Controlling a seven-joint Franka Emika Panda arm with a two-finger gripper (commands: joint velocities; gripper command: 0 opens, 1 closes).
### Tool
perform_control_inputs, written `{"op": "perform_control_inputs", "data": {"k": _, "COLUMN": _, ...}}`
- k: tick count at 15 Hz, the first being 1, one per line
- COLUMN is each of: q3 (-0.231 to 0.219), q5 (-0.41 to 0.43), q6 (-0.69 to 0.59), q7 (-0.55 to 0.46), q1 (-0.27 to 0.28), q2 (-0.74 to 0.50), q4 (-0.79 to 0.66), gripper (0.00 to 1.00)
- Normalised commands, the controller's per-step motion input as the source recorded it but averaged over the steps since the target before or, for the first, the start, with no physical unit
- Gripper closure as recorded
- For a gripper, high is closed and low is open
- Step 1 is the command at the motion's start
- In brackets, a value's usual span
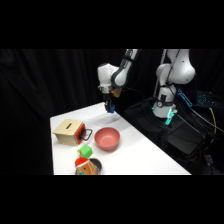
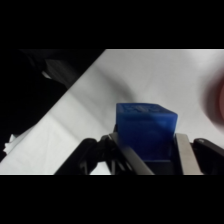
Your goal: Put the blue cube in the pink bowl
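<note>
The white Franka Panda arm's 2-finger gripper point(image 1: 109, 108) is hanging above the far part of the white table point(image 1: 150, 155), clenching the small bright-blue solid cube point(image 1: 111, 108) between its fingers. In the wrist view that blue cube point(image 2: 146, 130) is filling the middle of the picture, sitting squeezed between the 2 fingers point(image 2: 183, 155), with the gripper point(image 2: 150, 157) rising from 6 o'clock. Faint raised marks are showing on the cube's top edge, but they are too blurred to read.

In the side view the cube is hovering off the table, at about 12 o'clock from the round, deep reddish-pink bowl point(image 1: 107, 138) and well apart from it. The pink bowl is standing upright near the table's middle; in the wrist view only a blurred reddish edge of it point(image 2: 216, 102) is peeking in at 3 o'clock.

At 9 o'clock from the bowl a tan wooden box with a slot point(image 1: 69, 131) in its top is lying, with a dark handle on the side facing the bowl. At about 7 o'clock from the bowl a small green cube point(image 1: 85, 151) is sitting, and just beyond it, at the table's near edge, a red-and-orange object point(image 1: 85, 165) is resting; what it is I cannot tell. No readable writing is showing anywhere.
</note>
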Motion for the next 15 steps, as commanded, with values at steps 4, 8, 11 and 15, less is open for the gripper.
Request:
{"op": "perform_control_inputs", "data": {"k": 4, "q3": 0.146, "q5": -0.139, "q6": -0.35, "q7": -0.01, "q1": 0.029, "q2": -0.23, "q4": 0.18, "gripper": 0.74}}
{"op": "perform_control_inputs", "data": {"k": 8, "q3": 0.174, "q5": -0.078, "q6": -0.27, "q7": -0.03, "q1": 0.086, "q2": -0.09, "q4": 0.22, "gripper": 0.74}}
{"op": "perform_control_inputs", "data": {"k": 11, "q3": 0.153, "q5": -0.073, "q6": -0.19, "q7": -0.04, "q1": 0.111, "q2": 0.02, "q4": 0.26, "gripper": 0.74}}
{"op": "perform_control_inputs", "data": {"k": 15, "q3": 0.108, "q5": -0.060, "q6": -0.15, "q7": -0.07, "q1": 0.090, "q2": 0.08, "q4": 0.28, "gripper": 0.74}}
